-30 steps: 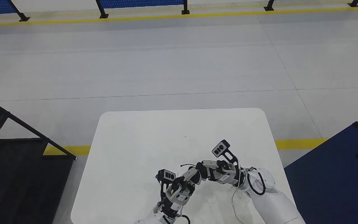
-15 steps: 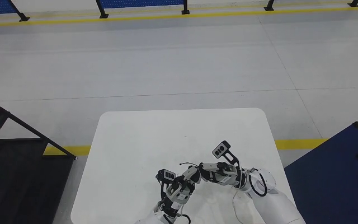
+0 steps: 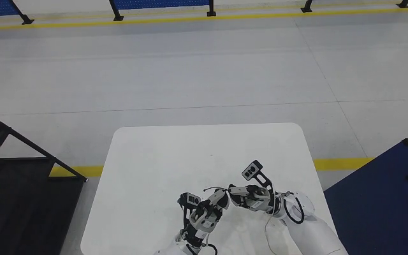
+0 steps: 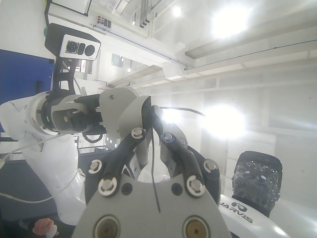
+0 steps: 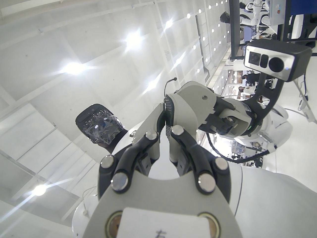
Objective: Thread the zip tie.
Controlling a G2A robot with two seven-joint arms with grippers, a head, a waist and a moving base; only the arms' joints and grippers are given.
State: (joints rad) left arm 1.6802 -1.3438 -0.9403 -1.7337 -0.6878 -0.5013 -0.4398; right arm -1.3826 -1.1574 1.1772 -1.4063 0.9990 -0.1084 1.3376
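A thin black zip tie (image 3: 209,189) is held in the air over the near part of the white table (image 3: 191,153), between two grippers that meet tip to tip. My left gripper (image 3: 220,199) comes up from the near edge. In the left wrist view it (image 4: 153,127) is shut on the zip tie (image 4: 153,164), whose strip runs back between the fingers while its far part bends off to one side. My right gripper (image 3: 233,191) comes in from the right. It (image 5: 165,117) is shut on the zip tie too, and a curled end of the zip tie (image 5: 169,82) sticks out beyond the fingertips.
The table top stretches away bare beyond the grippers to its far edge. A black frame (image 3: 32,153) stands at the left of the table and a blue panel (image 3: 382,197) at the right. Grey floor with yellow lines lies beyond.
The two grippers have stayed together with barely any movement. The tie's loose curled end has shifted slightly to the left.
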